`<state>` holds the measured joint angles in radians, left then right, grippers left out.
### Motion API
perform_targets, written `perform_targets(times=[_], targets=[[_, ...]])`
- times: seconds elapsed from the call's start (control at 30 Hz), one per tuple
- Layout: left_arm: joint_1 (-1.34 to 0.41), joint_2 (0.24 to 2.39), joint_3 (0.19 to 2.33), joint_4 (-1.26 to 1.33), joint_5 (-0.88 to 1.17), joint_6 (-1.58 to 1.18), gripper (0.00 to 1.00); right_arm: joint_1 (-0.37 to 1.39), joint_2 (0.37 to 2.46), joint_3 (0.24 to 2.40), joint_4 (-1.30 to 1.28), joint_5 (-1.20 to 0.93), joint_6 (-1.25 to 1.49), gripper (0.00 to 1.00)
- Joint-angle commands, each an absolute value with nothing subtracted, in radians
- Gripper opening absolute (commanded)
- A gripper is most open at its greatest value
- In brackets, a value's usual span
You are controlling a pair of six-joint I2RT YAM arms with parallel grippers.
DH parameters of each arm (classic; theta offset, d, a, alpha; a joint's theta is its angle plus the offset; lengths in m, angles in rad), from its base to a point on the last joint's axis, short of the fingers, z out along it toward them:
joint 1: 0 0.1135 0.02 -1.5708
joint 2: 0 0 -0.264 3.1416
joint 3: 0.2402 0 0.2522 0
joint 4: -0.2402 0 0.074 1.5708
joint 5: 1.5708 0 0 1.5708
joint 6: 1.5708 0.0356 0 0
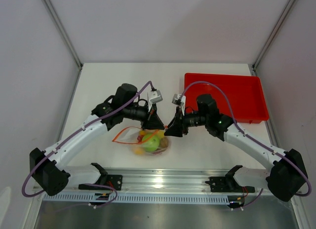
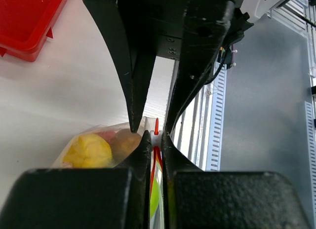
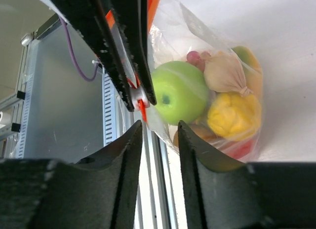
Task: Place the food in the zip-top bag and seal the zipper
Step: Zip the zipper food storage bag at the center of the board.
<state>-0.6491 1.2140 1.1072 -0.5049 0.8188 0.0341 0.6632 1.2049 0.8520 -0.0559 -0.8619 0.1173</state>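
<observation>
Tabletop point(image 1: 98, 83): zipper point(image 2: 156, 125) pinched between left jaws.

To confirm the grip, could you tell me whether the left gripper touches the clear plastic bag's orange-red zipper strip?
Touching. The left wrist view shows the left gripper pinching the zipper strip.

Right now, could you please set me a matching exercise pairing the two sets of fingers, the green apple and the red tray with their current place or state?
Things:
1. left fingers
2. right fingers
3. green apple
4. red tray

Places or states:
A. far right of the table
B. apart, holding nothing
C. pinched on the zipper
D. inside the zip-top bag

Pairs: 1-C, 2-B, 3-D, 4-A.
</observation>
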Motion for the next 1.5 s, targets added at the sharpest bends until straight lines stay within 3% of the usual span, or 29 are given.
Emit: perform_targets(times=[0.0, 0.27, 0.5, 0.97, 1.17, 1.33, 1.37, 1.4, 1.47], targets=[[-0.643, 1.224, 1.152, -0.5, 0.853, 0.049, 0.01, 0.669, 1.21, 0.907, -0.109, -0.89, 0.038, 0.39], [-0.644, 1.244, 1.164, -0.5, 0.873, 0.041, 0.01, 0.678, 1.288, 0.995, -0.169, -0.916, -0.031, 0.36], [-0.644, 1.25, 1.169, -0.511, 0.865, 0.044, 0.01, 0.681, 1.331, 1.046, -0.169, -0.948, -0.04, 0.0], [-0.643, 1.201, 1.152, -0.597, 0.612, 0.028, 0.01, 0.624, 1.21, 0.801, 0.348, -0.795, 0.356, 0.0], [-0.643, 1.135, 1.144, -0.641, 0.612, 0.026, 0.01, 0.618, 1.213, 0.779, 0.37, -0.795, 0.385, 0.0], [-0.643, 1.091, 1.117, -0.62, 0.659, 0.029, 0.01, 0.623, 1.241, 0.821, 0.313, -0.919, 0.315, 0.0], [-0.643, 1.091, 1.115, -0.614, 0.667, 0.029, 0.0, 0.629, 1.246, 0.856, 0.234, -0.931, 0.277, 0.04], [-0.644, 1.091, 1.118, -0.612, 0.675, 0.029, 0.01, 0.647, 1.25, 0.874, 0.188, -0.933, 0.234, 0.24], [-0.643, 1.098, 1.117, -0.611, 0.69, 0.032, 0.01, 0.663, 1.253, 0.92, 0.068, -0.913, 0.123, 0.4]])
